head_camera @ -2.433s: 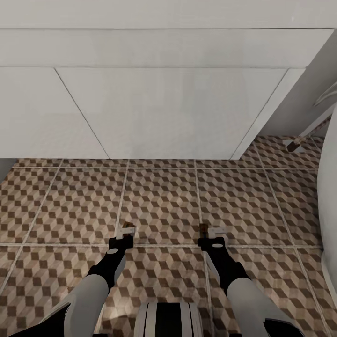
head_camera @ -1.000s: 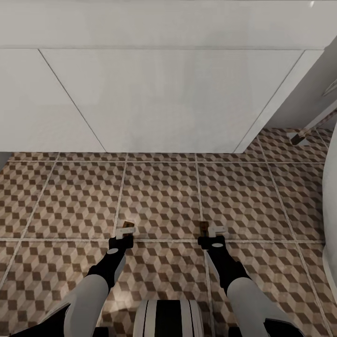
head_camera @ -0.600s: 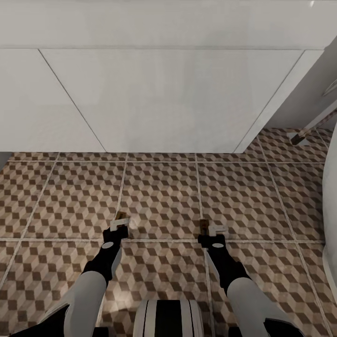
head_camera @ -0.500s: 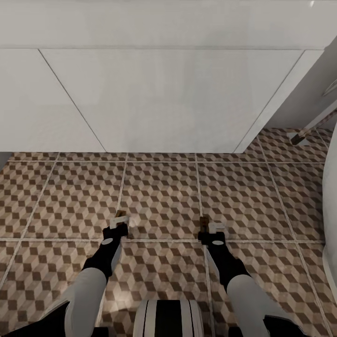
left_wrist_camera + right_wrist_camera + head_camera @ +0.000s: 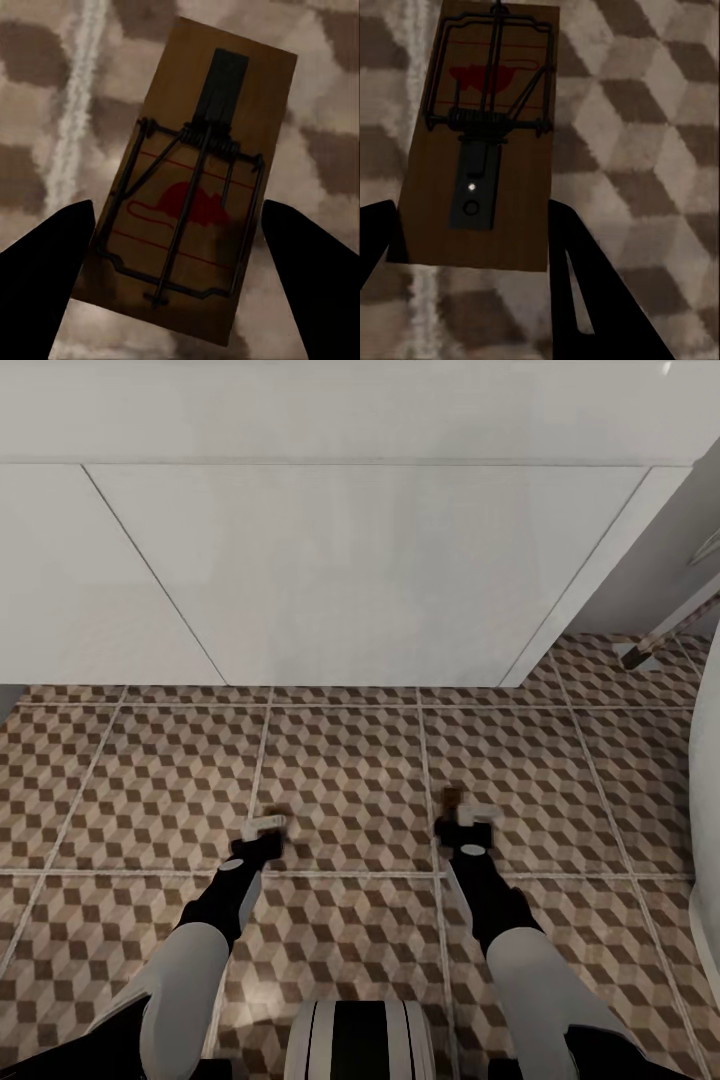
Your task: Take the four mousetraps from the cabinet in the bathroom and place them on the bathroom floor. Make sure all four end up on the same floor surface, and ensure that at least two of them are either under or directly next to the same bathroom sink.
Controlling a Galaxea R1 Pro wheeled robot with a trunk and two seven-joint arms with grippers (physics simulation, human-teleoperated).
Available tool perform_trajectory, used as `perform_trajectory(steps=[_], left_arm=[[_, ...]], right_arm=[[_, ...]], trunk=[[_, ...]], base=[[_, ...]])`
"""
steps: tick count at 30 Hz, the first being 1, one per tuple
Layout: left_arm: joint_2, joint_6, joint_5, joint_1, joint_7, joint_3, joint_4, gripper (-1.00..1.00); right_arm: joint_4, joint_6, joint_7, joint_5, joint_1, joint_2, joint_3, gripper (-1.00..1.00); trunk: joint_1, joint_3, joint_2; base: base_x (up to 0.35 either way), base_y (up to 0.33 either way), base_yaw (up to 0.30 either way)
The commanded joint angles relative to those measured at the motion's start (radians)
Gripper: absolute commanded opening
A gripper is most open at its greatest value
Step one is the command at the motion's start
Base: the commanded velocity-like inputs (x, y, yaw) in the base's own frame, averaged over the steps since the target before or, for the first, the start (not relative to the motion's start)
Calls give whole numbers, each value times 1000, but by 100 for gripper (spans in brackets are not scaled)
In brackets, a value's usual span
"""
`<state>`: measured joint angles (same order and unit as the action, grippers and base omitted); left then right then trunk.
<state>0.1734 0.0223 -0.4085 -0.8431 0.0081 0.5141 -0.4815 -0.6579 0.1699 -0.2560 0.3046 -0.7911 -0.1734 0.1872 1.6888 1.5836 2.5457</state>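
Note:
Each of my grippers is shut on one mousetrap, low over the bathroom floor (image 5: 340, 760) in front of the sink's white vanity body (image 5: 350, 560). The left gripper (image 5: 265, 826) grips its tan mousetrap (image 5: 187, 187) by the long edges, wire bar and red mark facing the left wrist camera. The right gripper (image 5: 462, 815) clasps the other mousetrap (image 5: 480, 135) the same way, close above a pale grout line. In the head view both traps show as small dark tabs beyond the fingertips. The cabinet is in view.
The vanity's flat white front spans the far side of the tiles. A rounded white fixture (image 5: 706, 760) borders the right edge. A slanted white bar with a dark foot (image 5: 640, 650) stands at the far right. My base (image 5: 360, 1040) is at the bottom.
The view drew closer to the vanity early on. Since then both arms have reached forward over the tiles with their traps, the left hand first swinging slightly left.

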Motion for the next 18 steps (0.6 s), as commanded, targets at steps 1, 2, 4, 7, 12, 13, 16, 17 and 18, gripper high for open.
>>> perform_trajectory(steps=[1, 2, 4, 7, 12, 13, 16, 17, 18], left_arm=[[1, 2, -9, -1, 31, 3, 0, -100], [1, 3, -9, -1, 56, 1, 1, -100], [1, 5, -9, -1, 80, -1, 4, -100], [1, 5, -9, -1, 95, -3, 8, -100], [1, -4, -10, -1, 99, -5, 11, -100], [1, -4, -10, -1, 97, -5, 11, -100], [1, -7, -10, -1, 91, -6, 11, -100], [1, -7, -10, -1, 90, -8, 11, -100], [1, -9, -11, -1, 89, -16, 11, -100]], right_arm=[[-6, 2, -17, 7, 0, -1, 2, -100], [-6, -1, -28, 6, 0, -1, 1, -100], [1, -3, -37, 6, 0, -1, 0, -100], [24, -5, -42, 6, 0, -1, 1, -100], [57, -7, -40, 7, 0, -1, 0, -100], [59, -6, -40, 7, 0, -1, 0, -100], [64, 3, -36, 8, 0, -1, -3, -100], [64, 4, -34, 9, 0, -1, -3, -100], [65, 6, -31, 9, 0, -1, -4, -100]], trunk=[[0, 1, 0], [0, 1, 0], [0, 1, 0], [0, 1, 0], [0, 1, 0], [0, 1, 0], [0, 1, 0], [0, 1, 0], [0, 1, 0]], base=[[0, 0, 0], [0, 0, 0], [0, 0, 0], [0, 0, 0], [0, 0, 0], [0, 0, 0], [0, 0, 0], [0, 0, 0], [0, 0, 0]])
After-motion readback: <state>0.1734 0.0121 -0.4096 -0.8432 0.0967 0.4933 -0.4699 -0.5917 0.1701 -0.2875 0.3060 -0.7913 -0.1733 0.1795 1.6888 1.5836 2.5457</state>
